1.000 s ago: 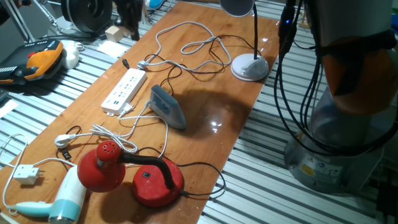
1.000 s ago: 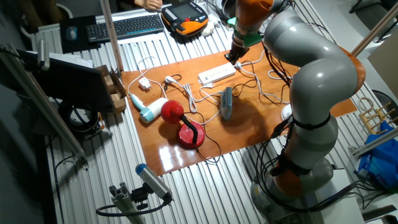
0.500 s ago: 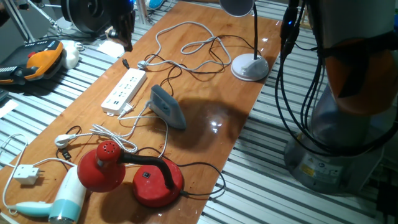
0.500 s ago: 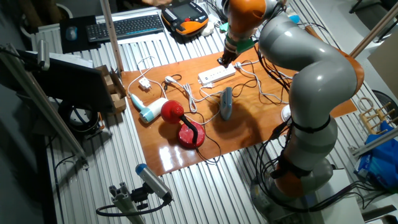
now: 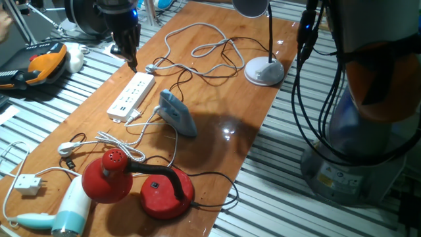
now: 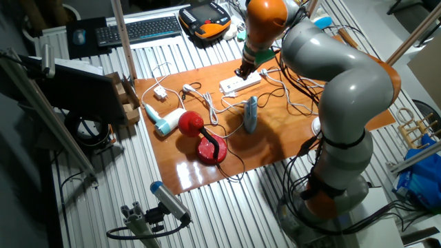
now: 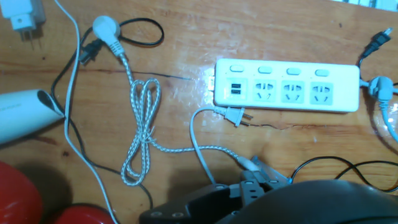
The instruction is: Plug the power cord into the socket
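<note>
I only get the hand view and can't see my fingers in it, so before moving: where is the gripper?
Observer: The fixed views show the gripper hanging in the air over the socket, touching nothing.
Operator: Does the white plug at my top left belong to the iron?
Observer: Yes. In one fixed view that power cord runs to the light-blue iron, which lies beside the socket.

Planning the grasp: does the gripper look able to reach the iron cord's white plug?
Probably yes: the white plug lies uncovered on the table, though a black plug sits close beside it. The gripper hangs near the power strip.
</note>
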`<state>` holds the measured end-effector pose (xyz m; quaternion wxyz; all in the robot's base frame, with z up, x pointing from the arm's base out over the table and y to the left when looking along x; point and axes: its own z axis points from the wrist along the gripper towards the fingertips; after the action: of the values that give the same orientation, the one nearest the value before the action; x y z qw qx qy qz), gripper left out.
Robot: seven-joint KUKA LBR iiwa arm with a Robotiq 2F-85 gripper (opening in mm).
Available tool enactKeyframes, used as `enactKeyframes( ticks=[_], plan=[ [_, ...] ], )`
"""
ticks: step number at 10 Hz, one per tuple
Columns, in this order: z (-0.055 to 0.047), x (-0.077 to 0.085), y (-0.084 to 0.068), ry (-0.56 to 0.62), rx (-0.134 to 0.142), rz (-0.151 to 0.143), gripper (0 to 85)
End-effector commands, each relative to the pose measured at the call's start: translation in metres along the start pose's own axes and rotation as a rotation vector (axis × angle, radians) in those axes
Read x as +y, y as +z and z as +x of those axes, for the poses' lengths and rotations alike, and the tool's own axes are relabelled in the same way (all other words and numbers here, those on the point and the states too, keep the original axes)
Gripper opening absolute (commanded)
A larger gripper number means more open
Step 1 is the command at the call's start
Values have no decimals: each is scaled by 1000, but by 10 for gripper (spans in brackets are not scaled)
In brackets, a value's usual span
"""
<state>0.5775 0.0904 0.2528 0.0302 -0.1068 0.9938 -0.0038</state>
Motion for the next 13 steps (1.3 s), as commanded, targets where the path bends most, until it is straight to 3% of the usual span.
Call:
enactKeyframes(
  ticks=[1, 3, 4, 5, 6, 7, 9, 10, 12, 13],
  plan=[
    [0, 1, 1, -1, 7, -9, 0],
    [2, 5, 4, -9, 15, -8, 0],
    [2, 6, 4, -21, 14, -36, 0],
    [5, 11, 5, -22, 19, -17, 0],
    [9, 18, 8, 17, 6, -26, 0],
    [13, 23, 10, -44, -6, -27, 0],
    [15, 25, 14, -75, -14, 10, 0],
    [16, 26, 15, -79, -19, 2, 0],
    [18, 29, 17, -53, -18, 16, 0],
    [18, 30, 18, -57, -23, 38, 0]
  ],
)
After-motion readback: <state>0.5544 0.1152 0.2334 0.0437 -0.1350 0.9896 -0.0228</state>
